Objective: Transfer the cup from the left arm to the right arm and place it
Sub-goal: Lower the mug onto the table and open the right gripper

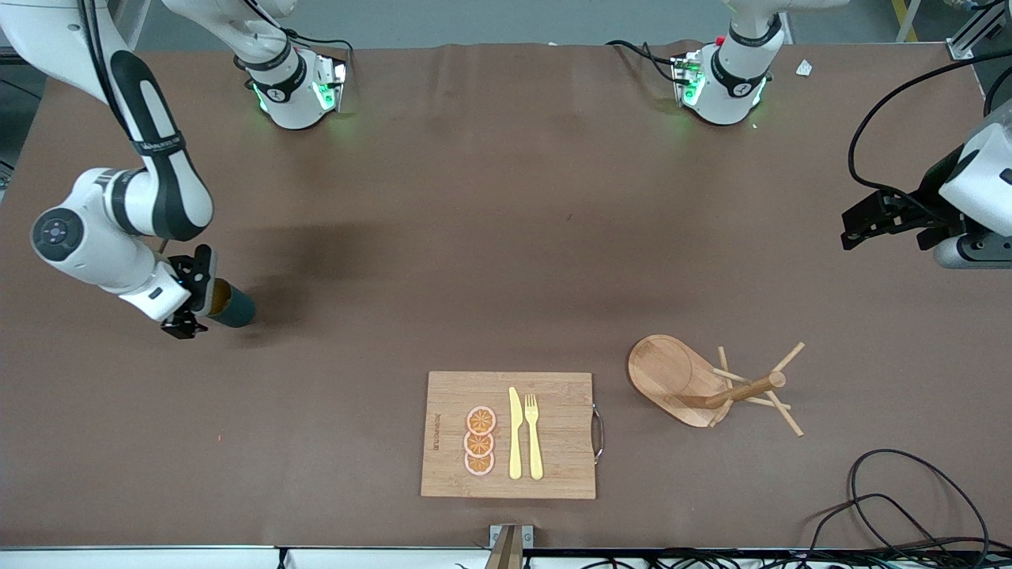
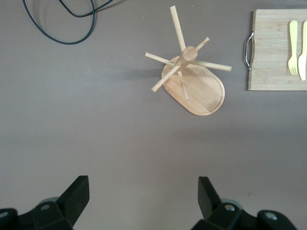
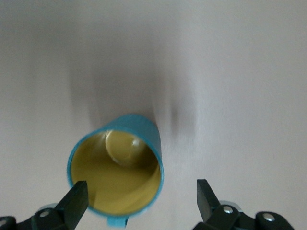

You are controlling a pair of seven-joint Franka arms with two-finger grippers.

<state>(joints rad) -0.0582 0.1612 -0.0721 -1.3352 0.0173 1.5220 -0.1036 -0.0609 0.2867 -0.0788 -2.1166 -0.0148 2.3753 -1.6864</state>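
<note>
The right hand [image 1: 190, 304] should back straight off the cup [image 1: 232, 307] without nudging it, which seems set on the bench [image 1: 474, 237] at the right arm's end. Its fingers [image 3: 76, 199] are spread, one at the rim, not gripping. The left hand [image 1: 858, 225], open and empty, waits over its own end.

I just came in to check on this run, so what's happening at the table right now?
The right gripper is down at the right arm's end of the table, right beside the teal cup, which rests on the table. Its fingers are spread, one at the cup's rim, so the cup looks set down rather than gripped. The left gripper hovers open and empty over the left arm's end, waiting above the area near the wooden mug rack.
</note>
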